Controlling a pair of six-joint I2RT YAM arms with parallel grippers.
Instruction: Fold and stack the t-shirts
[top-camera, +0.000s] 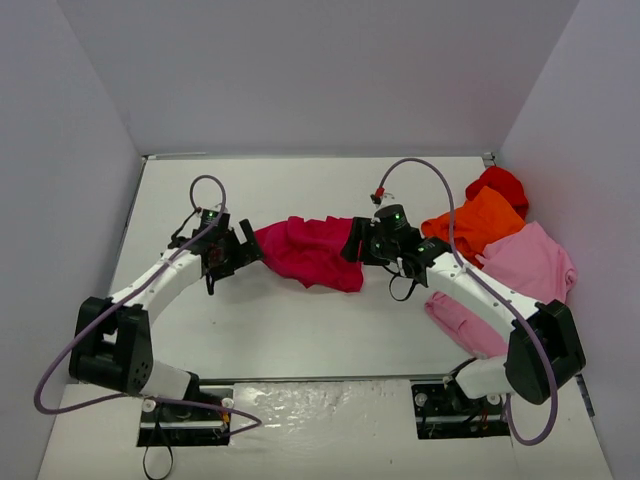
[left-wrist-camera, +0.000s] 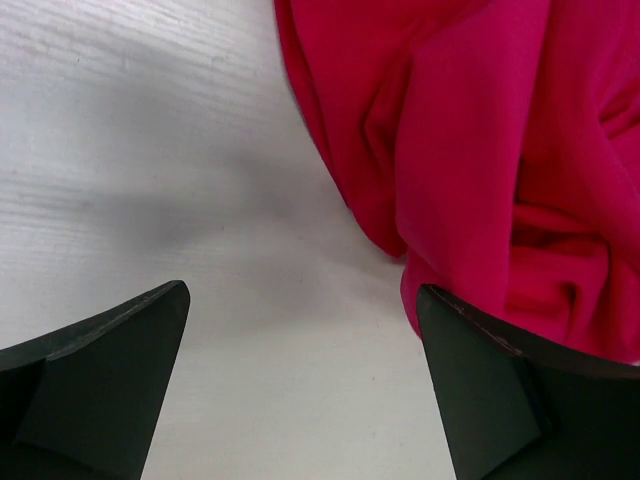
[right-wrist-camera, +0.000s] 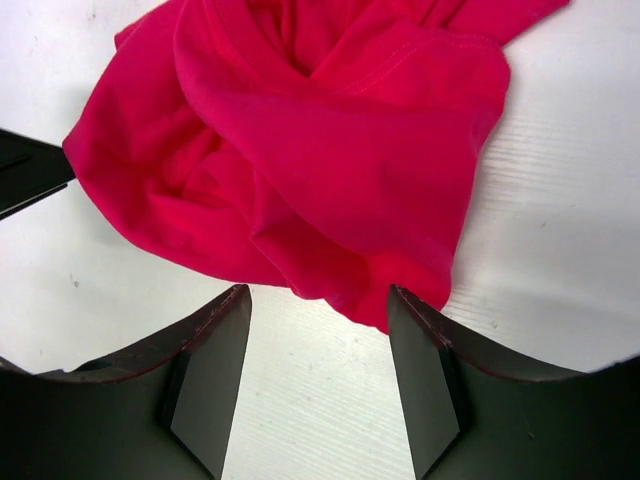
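DESK: Start at the near edge. How do the arms stand?

FIELD: Both reach forward from their bases and bend inward. The left arm (top-camera: 160, 280) slants toward the right and the right arm (top-camera: 480, 292) toward the left. Their wrists are low over the table (top-camera: 300, 330) and face each other across a single garment.

DESK: And the grippers?

FIELD: The left gripper (left-wrist-camera: 302, 292) stands wide open with only bare table between its fingers, so it holds nothing. The raspberry-red t-shirt (top-camera: 315, 252) lies just beside one finger, so close that I cannot tell whether cloth brushes it. The right gripper (right-wrist-camera: 318, 292) is parted about halfway and is also empty. A fold of the same shirt comes down to the mouth of its jaws, near one fingertip, but is not pinched.

DESK: Why are they posed like that?

FIELD: As I read it, the pair bracket the shirt from opposite ends so that each can take an edge and draw the cloth flat. The shirt is a bunched heap lying straight ahead of each gripper and between the two. Folding looks not yet begun.

DESK: What lies beyond?

FIELD: Three more shirts lie behind the right gripper, out past its wrist. The orange t-shirt (top-camera: 478, 222) is nearest to it. The pale pink t-shirt (top-camera: 535, 262) lies alongside the right arm. The bright red t-shirt (top-camera: 500, 184) is farthest, toward the back corner. All three are loose and unfolded, and there is no stack yet.
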